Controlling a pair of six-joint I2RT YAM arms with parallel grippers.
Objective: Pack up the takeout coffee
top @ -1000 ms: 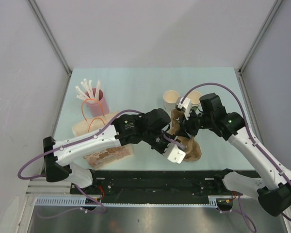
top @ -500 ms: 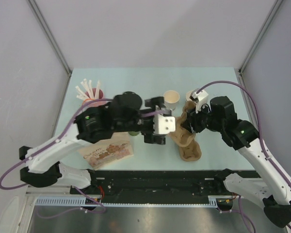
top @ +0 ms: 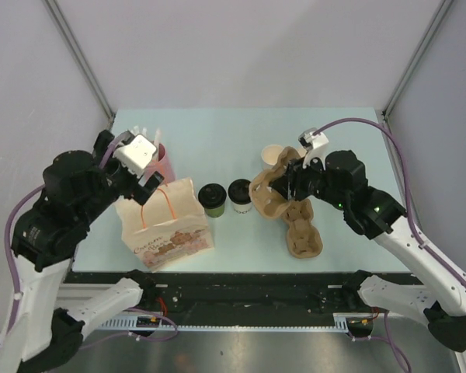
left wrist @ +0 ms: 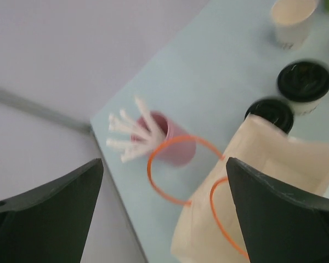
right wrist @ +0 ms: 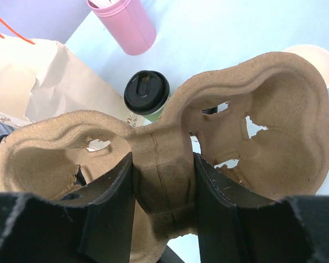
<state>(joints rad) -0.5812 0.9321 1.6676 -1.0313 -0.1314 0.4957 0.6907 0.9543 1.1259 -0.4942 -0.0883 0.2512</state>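
The left arm (top: 58,206) is folded high, with the left gripper (top: 149,180) spread wide and empty over the paper bag (top: 167,225). The right arm (top: 377,214) reaches inward, and the right gripper (top: 289,185) pinches a tilted brown tray (top: 266,193) by its middle ridge. The lidded green cup (top: 211,197) and white cup (top: 239,192) stand just left of it.

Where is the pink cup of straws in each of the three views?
Top external: pink cup in left part, just above the paper bag.
Left wrist: pink cup near centre, left of the bag.
Right wrist: pink cup at top edge, left of centre.
Shared landmark: the paper bag beside it.
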